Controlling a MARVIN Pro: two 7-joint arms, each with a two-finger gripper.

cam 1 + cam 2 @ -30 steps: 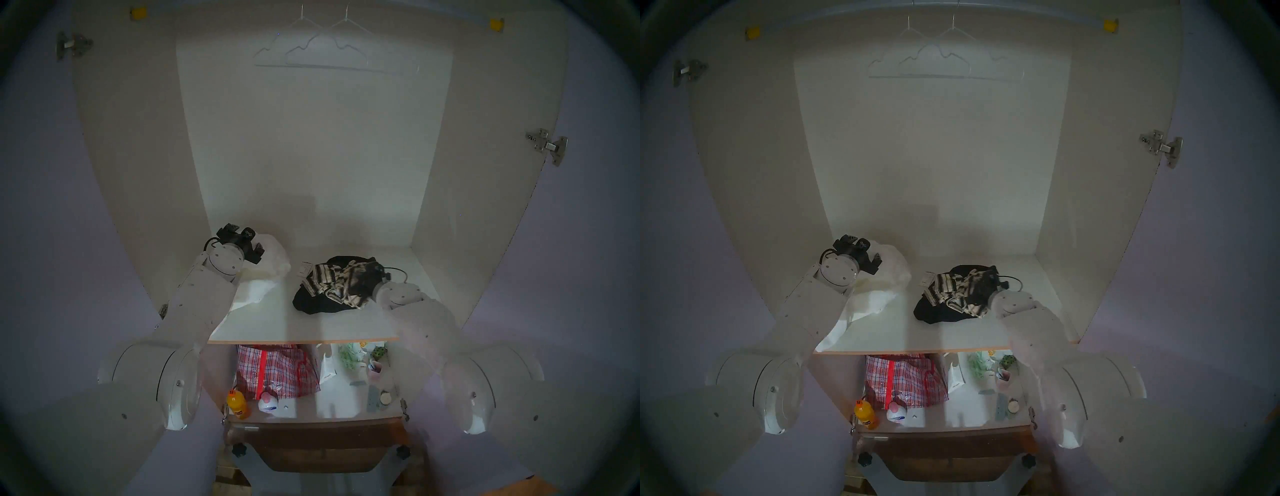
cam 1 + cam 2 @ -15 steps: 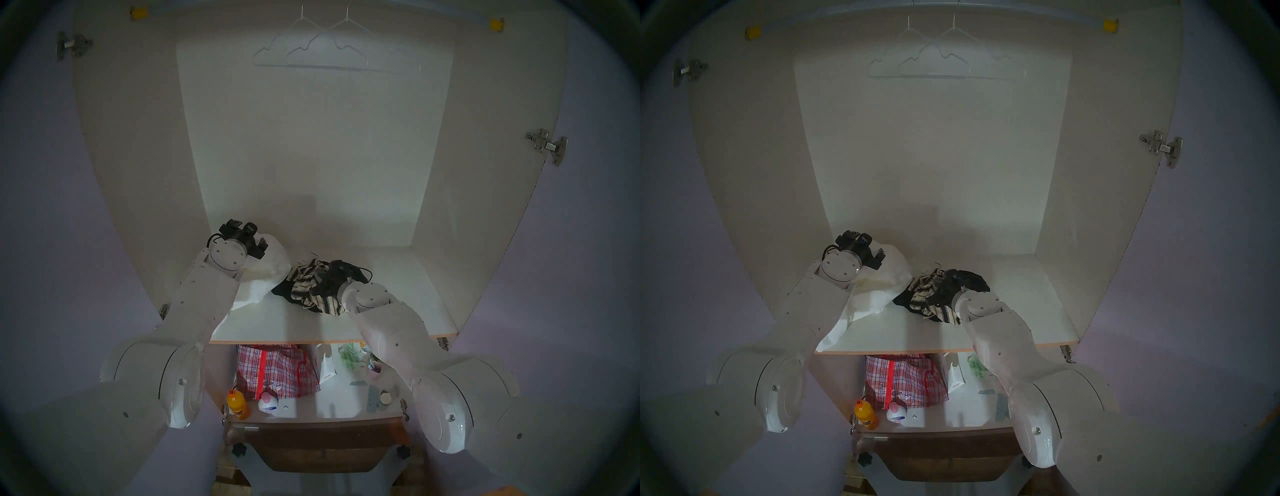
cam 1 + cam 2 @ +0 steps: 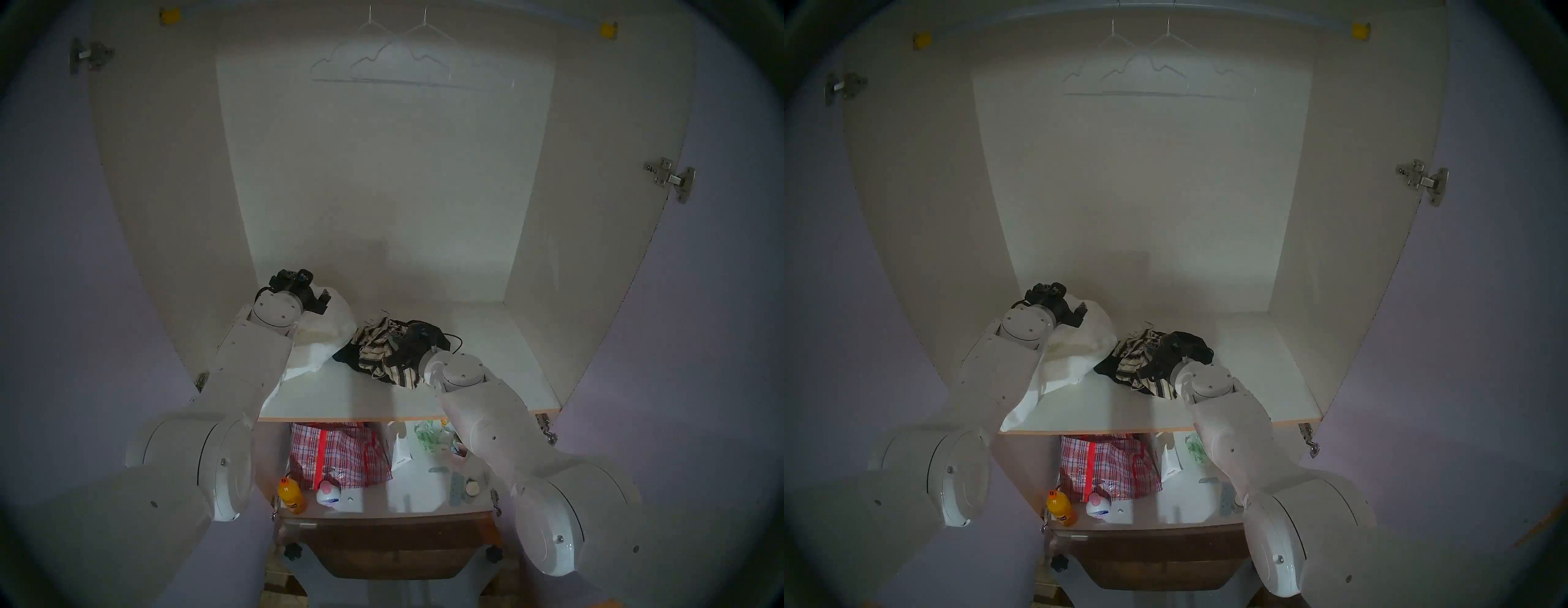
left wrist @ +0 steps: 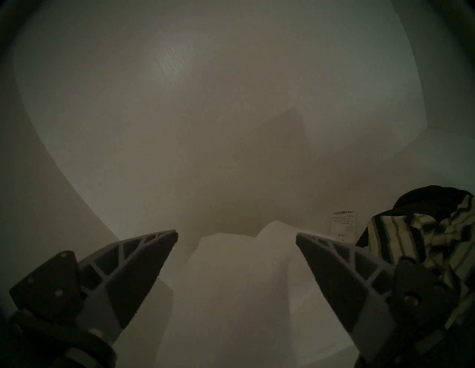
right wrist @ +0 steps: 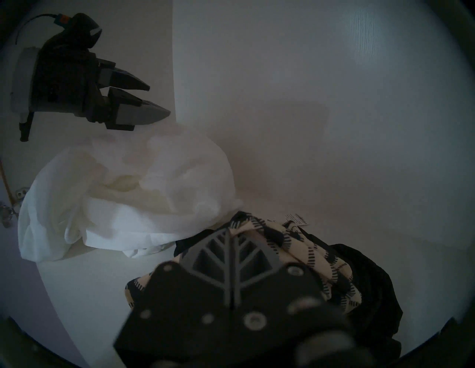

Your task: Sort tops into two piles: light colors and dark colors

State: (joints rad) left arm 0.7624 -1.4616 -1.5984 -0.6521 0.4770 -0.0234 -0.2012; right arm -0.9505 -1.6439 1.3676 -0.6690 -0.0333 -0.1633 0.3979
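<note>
The bulky white top [image 3: 331, 335] is heaped at the shelf's left. It also shows in the right wrist view [image 5: 128, 195]. The striped top [image 3: 377, 348] and the black top [image 3: 348, 357] lie bunched in one dark heap whose left edge touches the white heap. My left gripper [image 4: 236, 235] is open and empty just above the white top [image 4: 239, 282]. My right gripper [image 5: 228, 231] is shut, its tips against the striped top [image 5: 303, 246], with the black top [image 5: 372, 277] to its right. I cannot tell if it pinches fabric.
The white shelf [image 3: 488, 339] sits in an open wardrobe, bare on its right half. A paper tag [image 3: 379, 316] sticks up from the dark heap. Below are a red plaid bag [image 3: 339, 450], an orange bottle [image 3: 292, 496] and small items. Wire hangers [image 3: 382, 55] hang above.
My right arm swung left and the dark heap moved left with it, from mid-shelf to against the white heap. My left gripper rose slightly over the white top.
</note>
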